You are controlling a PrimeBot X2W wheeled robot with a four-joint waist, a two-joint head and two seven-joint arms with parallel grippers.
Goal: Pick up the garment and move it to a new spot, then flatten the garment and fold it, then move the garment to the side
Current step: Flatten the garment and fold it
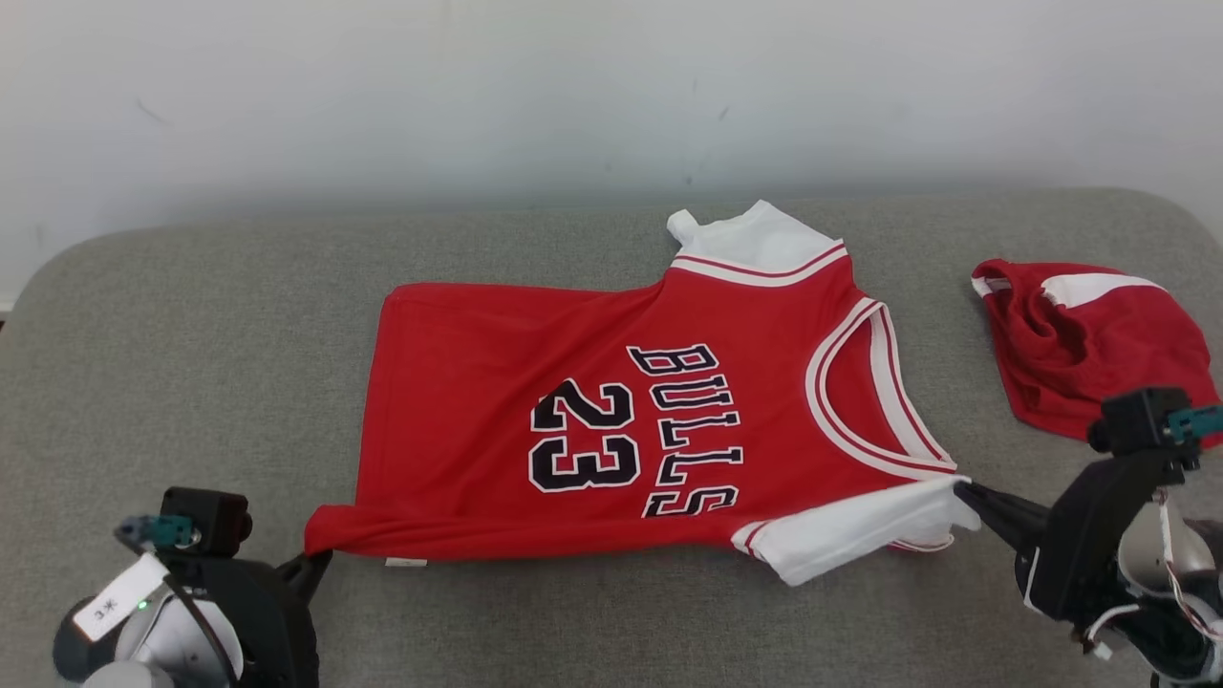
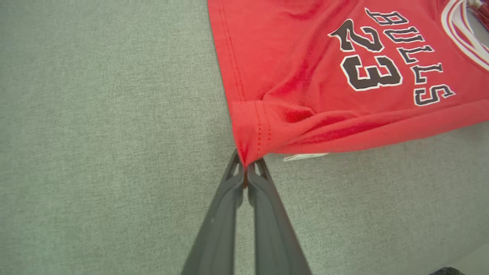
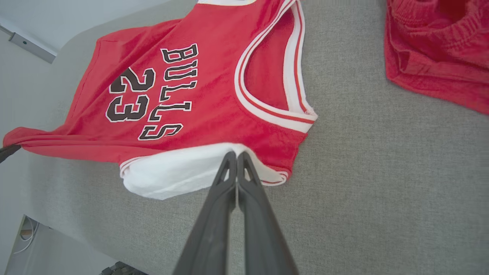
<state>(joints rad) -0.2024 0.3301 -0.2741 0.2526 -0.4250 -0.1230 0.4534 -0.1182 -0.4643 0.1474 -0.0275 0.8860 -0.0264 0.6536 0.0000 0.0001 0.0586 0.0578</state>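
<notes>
The garment (image 1: pixel 611 411) is a red basketball jersey with white sleeves and "BULLS 23" in black, spread sideways on the grey cushion, collar to the right. My left gripper (image 1: pixel 311 562) is shut on the jersey's near hem corner (image 2: pixel 248 152), which is pulled into a point. My right gripper (image 1: pixel 960 492) is shut on the near white sleeve (image 3: pixel 183 172) by the shoulder. The near side edge is stretched taut between the two grippers and slightly lifted. The far sleeve (image 1: pixel 750 234) lies flat at the back.
A second red-and-white garment (image 1: pixel 1080 334) lies crumpled at the right end of the grey cushion (image 1: pixel 191 363). A pale wall (image 1: pixel 573 86) rises behind. The cushion's near edge drops to the floor (image 3: pixel 26 233) on the left of the right wrist view.
</notes>
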